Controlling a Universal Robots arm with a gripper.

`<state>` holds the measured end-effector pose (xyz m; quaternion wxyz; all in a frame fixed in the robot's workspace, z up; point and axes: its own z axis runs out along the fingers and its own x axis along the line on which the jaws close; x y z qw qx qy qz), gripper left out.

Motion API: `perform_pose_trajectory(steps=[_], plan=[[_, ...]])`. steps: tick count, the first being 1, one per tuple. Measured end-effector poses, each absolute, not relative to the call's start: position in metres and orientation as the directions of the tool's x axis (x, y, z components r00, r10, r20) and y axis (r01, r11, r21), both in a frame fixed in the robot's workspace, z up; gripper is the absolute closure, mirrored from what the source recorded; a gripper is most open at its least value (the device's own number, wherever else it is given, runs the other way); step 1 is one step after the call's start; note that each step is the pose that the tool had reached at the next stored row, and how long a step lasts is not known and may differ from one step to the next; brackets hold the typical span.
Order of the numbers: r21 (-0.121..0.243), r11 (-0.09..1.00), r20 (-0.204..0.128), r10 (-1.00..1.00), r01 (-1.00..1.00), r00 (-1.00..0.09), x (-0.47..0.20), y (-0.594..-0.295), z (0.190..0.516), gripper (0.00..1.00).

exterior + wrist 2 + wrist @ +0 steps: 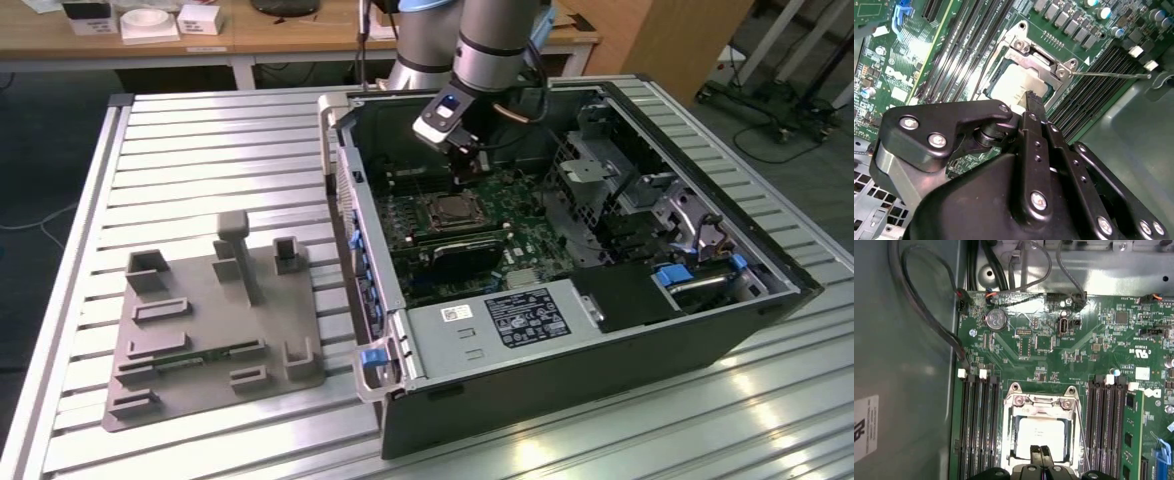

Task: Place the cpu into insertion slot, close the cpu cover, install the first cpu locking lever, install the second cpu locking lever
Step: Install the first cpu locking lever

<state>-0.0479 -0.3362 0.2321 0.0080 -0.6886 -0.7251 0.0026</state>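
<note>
The cpu [1040, 432] lies flat in the insertion slot [447, 212] on the green board, its silver top [1016, 82] showing through the window of the cpu cover [1040, 402]. In both wrist views the cpu cover [1041, 60] lies down over the chip. A thin locking lever rod [1114, 75] stretches from the socket's corner out across the memory slots. Another view of that lever [1082, 430] shows it beside the cover's edge. My gripper [1041, 454] hovers just above the cover's near edge, its fingers shut together with nothing between them. The gripper [465, 170] reaches into the open case.
Long black memory slots [979, 430] flank the socket on both sides. Cables [929, 315] hang along the case wall. Drive cages [627, 200] and a power supply [507, 320] fill the case. A grey fixture plate [214, 320] lies on the slatted table.
</note>
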Motion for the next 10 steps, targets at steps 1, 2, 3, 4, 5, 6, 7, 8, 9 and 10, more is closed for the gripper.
perform_pose_trajectory(steps=[1,2,3,4,5,6,7,8,9,10], plan=[[-0.015,0.051,0.008,0.999,0.999,-0.051,-0.048,-0.336,0.233,0.9],[-0.015,0.052,0.008,0.999,0.999,-0.051,-0.049,-0.336,0.233,0.9],[-0.015,0.052,0.008,0.999,0.999,-0.051,-0.049,-0.336,0.235,0.9],[-0.015,0.052,0.008,0.999,0.999,-0.051,-0.049,-0.336,0.237,0.9],[-0.015,0.052,0.008,0.999,0.999,-0.051,-0.049,-0.336,0.24,0.9],[-0.015,0.051,0.008,0.999,0.999,-0.051,-0.049,-0.336,0.241,0.9],[-0.015,0.052,0.008,0.999,0.999,-0.051,-0.049,-0.336,0.243,0.9],[-0.015,0.052,0.008,0.999,0.999,-0.051,-0.049,-0.336,0.245,0.9],[-0.015,0.052,0.008,0.999,0.999,-0.052,-0.049,-0.336,0.246,0.9],[-0.015,0.059,0.008,0.998,0.998,-0.059,-0.049,-0.336,0.246,0.9]])
